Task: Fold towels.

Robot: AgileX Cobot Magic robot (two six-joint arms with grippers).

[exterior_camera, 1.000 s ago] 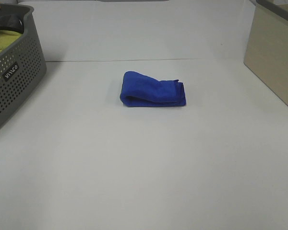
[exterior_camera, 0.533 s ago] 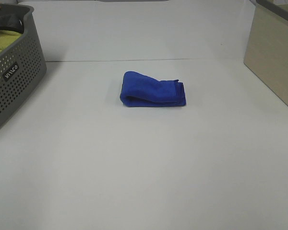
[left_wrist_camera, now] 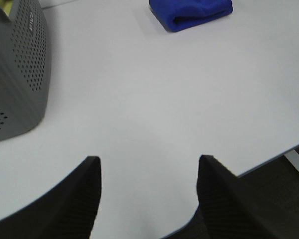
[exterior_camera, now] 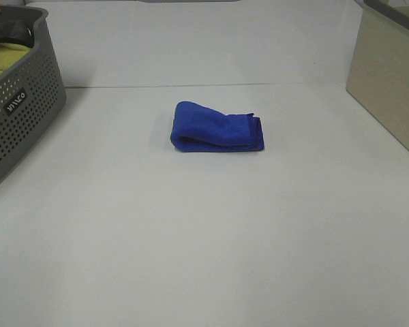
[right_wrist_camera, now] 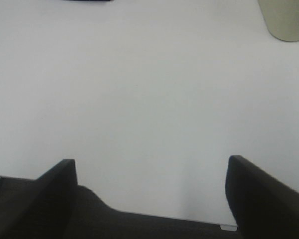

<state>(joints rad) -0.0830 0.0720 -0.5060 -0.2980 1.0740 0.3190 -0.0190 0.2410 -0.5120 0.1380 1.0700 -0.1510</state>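
Blue towel (exterior_camera: 217,127) lies folded into a compact bundle on the white table (exterior_camera: 204,231), roughly centre and toward the far half. Rounded fold faces left; the layered loose edges sit at the right end. Bundle looks a little lumpy, higher on the left. No tag visible from here. Nothing touches it.

Grey perforated basket (exterior_camera: 17,109) stands at the far left of the table, well apart from the towel. A yellow-green cloth (exterior_camera: 1,60) shows inside it over the rim, with something dark beside it that cannot be identified. A beige box (exterior_camera: 388,88) stands at the far right edge, also well apart from the towel.

Neither arm appears in the high view. Left tool (left_wrist_camera: 148,196): its two dark fingers (left_wrist_camera: 87,199) are spread wide with only bare table between them, holding nothing. It hangs over the near edge of the table; the towel (left_wrist_camera: 192,12) is well ahead of it, and the basket (left_wrist_camera: 17,74) lies off to one side.

Right tool (right_wrist_camera: 149,194): fingers (right_wrist_camera: 259,194) spread wider still, nothing between them but bare table, also at the near table edge. The beige box (right_wrist_camera: 286,20) shows at a corner of that view; a dark sliver at the far edge is too cropped to name.
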